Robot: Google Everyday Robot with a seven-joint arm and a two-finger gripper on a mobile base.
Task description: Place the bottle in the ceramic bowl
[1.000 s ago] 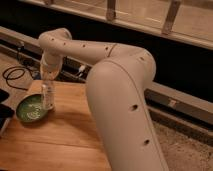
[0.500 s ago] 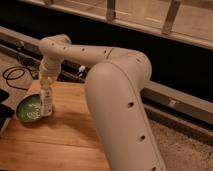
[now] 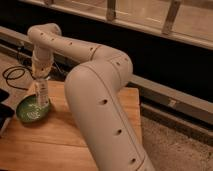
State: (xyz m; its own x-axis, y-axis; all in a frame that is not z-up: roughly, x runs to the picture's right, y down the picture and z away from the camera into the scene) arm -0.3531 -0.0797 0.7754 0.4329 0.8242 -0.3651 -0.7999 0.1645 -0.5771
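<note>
Camera view is looking down past the robot's big white arm, which is filling the middle of the scene and reaching out to the left over a wooden desk. At the far end of the arm, the gripper is pointing down at a slant above the left part of the desk. Its fingers are closing tightly on the top of the bottle, gripping it near the cap end. The bottle is hanging upright below the gripper, clear and slim with a pale label, and its lower end is overlapping the ceramic bowl in view, at the bowl's right side; whether it is touching the bowl's floor cannot be told. The ceramic bowl is resting on the desk near the left edge, green with a darker rim and a pale pattern inside. Behind the desk, a black cable is lying coiled on the floor at the left. A dark wall with a pale ledge is running across the background, and speckled floor is showing to the right of the desk.
</note>
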